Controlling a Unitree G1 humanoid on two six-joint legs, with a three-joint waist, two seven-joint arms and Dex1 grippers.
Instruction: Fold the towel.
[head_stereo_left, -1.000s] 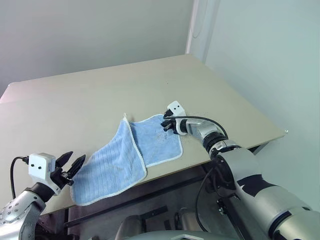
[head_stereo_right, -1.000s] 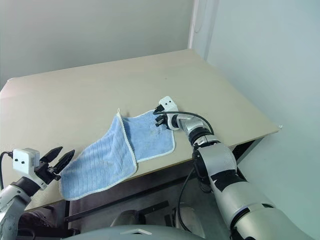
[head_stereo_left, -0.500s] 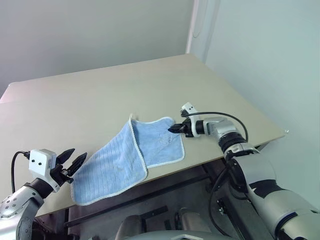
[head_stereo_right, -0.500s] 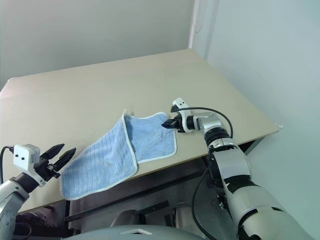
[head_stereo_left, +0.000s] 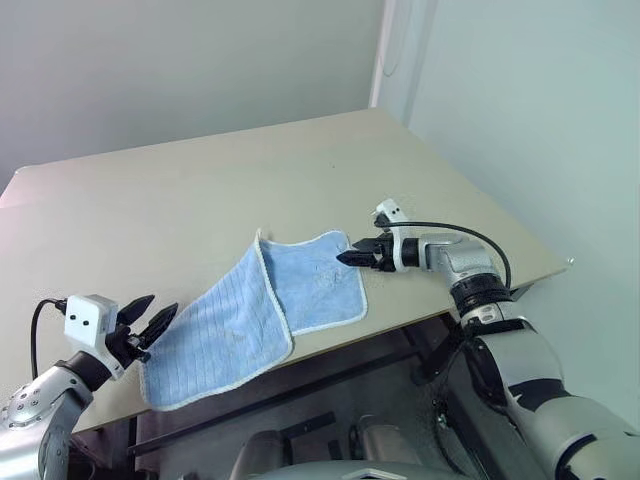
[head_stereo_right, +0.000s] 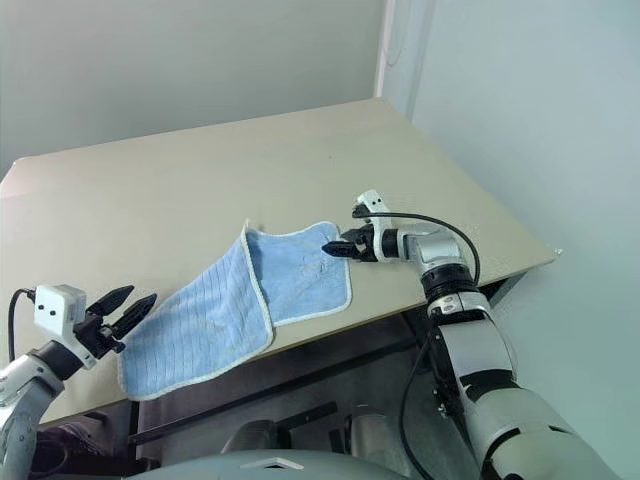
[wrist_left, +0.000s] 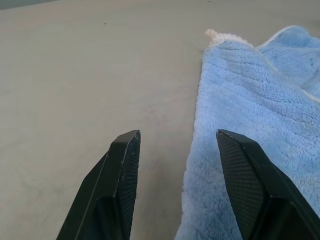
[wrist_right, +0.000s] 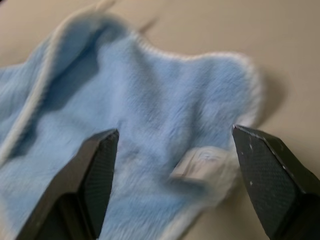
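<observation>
Blue towel (head_stereo_left: 262, 312) is laid part-folded at the table's (head_stereo_left: 150, 210) near edge. Its far corner has been released by the right gripper (head_stereo_left: 349, 256), now spread wide, empty. Left gripper (head_stereo_left: 150, 322), half-open, holds nothing; folding remains unfinished.

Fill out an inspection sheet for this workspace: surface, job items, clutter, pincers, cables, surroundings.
Surface: beige table, bare apart from the cloth.
Job's things: light blue towel lying partly folded near the front edge, one flap lapped over the other; white tag at its right corner.
Clutter: nothing seen.
Pincers: left pincer open, hovering at the towel's left edge, holding nothing. Right pincer open at the towel's right corner, fingers either side of the tag, gripping nothing.
Cables: black cable looping over the right wrist; another at the left wrist camera.
Surroundings: plain pale walls; dark frame under the table.
</observation>
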